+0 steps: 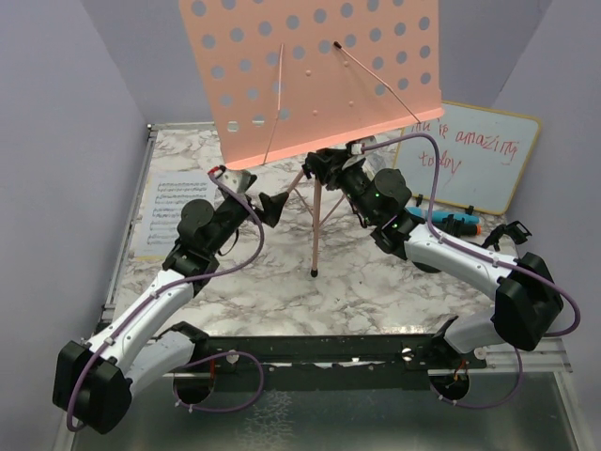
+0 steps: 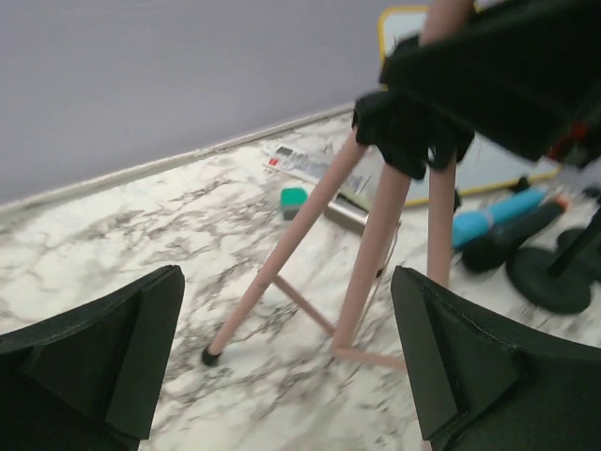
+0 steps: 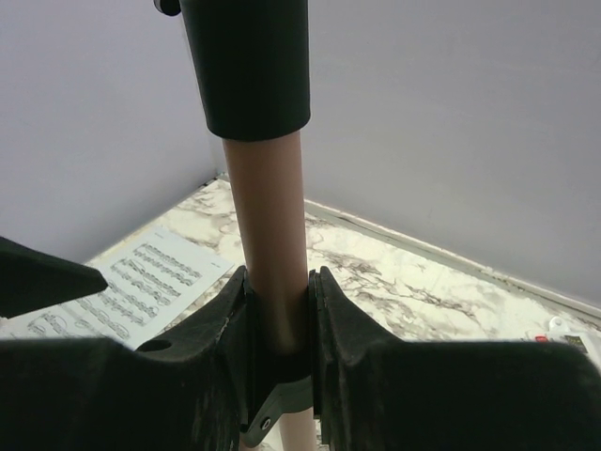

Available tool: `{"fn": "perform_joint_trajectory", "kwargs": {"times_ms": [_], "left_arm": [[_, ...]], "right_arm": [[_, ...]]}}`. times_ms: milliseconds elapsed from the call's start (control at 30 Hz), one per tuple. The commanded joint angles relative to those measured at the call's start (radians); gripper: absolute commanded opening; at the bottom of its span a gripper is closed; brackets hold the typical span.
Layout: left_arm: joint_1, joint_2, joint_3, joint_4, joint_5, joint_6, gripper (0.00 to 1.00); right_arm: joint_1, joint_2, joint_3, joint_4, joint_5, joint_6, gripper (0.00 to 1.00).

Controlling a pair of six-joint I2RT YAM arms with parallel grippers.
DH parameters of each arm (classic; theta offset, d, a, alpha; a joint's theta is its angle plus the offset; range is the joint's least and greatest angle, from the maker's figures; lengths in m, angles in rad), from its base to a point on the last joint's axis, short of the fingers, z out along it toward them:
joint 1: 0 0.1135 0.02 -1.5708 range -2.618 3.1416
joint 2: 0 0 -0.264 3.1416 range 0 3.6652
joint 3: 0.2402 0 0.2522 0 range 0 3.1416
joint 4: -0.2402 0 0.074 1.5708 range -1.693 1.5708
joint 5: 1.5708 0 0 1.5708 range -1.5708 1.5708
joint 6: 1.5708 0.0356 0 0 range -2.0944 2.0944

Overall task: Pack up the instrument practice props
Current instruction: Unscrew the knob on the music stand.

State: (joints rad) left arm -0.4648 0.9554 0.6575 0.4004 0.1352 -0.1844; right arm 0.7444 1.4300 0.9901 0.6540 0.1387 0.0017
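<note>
Nothing packed: right gripper (image 3: 277,310) pinches the upright music rack (image 1: 319,66) post, left gripper (image 2: 286,319) fingers spread empty, sheet music (image 1: 169,202) on table

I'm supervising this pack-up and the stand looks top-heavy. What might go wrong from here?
1. Only the right gripper clamps the pole; the left gripper is open, so the wide pink rack might tip or swing.
2. Moving the tripod legs could sweep them into the blue microphone and mic base nearby.
</note>
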Motion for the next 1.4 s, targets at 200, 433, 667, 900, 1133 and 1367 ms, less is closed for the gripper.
{"fn": "perform_joint_trajectory", "kwargs": {"times_ms": [200, 433, 667, 900, 1133, 1367], "left_arm": [[-0.012, -0.035, -0.053, 0.009, 0.234, 0.780, 0.99], [-0.061, 0.059, 0.028, 0.008, 0.237, 1.012, 0.99], [-0.155, 0.119, 0.067, 0.003, 0.194, 1.240, 0.94], [-0.196, 0.175, 0.124, -0.018, 0.212, 1.314, 0.76], [-0.196, 0.216, 0.163, -0.037, 0.207, 1.330, 0.65], [-0.197, 0.241, 0.191, -0.089, 0.193, 1.367, 0.55]], "right_arm": [[-0.025, -0.015, -0.054, -0.098, 0.012, -0.039, 0.00], [-0.025, -0.021, -0.060, -0.099, 0.004, -0.043, 0.00], [-0.025, -0.023, -0.058, -0.103, -0.007, -0.045, 0.00], [-0.025, -0.020, -0.043, -0.125, -0.002, -0.045, 0.00], [-0.025, -0.011, -0.031, -0.156, -0.011, -0.045, 0.00], [-0.025, -0.007, -0.026, -0.162, -0.014, -0.046, 0.00]]}}
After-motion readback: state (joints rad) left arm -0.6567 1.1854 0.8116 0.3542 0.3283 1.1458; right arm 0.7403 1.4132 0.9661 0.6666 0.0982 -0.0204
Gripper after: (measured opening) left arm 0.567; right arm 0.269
